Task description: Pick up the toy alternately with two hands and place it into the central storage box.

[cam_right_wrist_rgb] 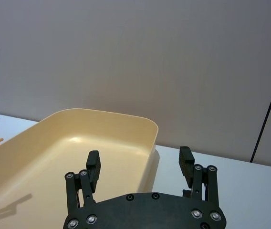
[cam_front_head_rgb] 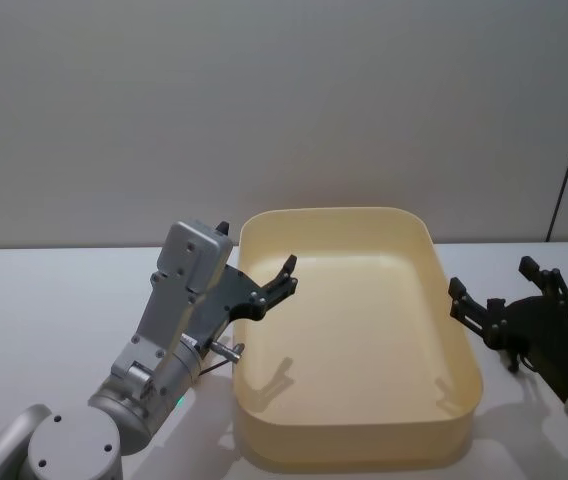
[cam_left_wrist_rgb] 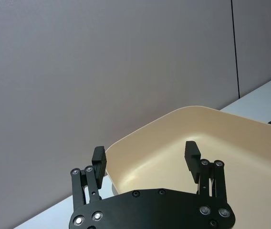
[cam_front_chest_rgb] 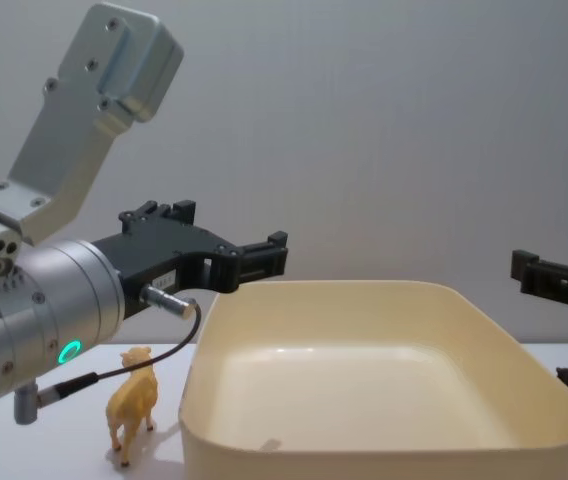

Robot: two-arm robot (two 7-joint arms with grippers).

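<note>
Left gripper (cam_left_wrist_rgb: 145, 155) raised over left rim of central storage box (cam_front_head_rgb: 354, 445), pointing inward above box interior. Fingers (cam_left_wrist_rgb: 99, 157) spread open, gripping nothing. Green ring light (cam_front_chest_rgb: 68, 351) lit on left arm.

Right gripper (cam_right_wrist_rgb: 139, 158) held above table (cam_front_head_rgb: 44, 300) just off box's right side, aimed toward box. Fingers open, gripping nothing.

Toy (cam_front_chest_rgb: 134, 400), small yellow animal figure, upright on table just beside box's left wall near front corner, under left arm. Apart from both grippers.
</note>
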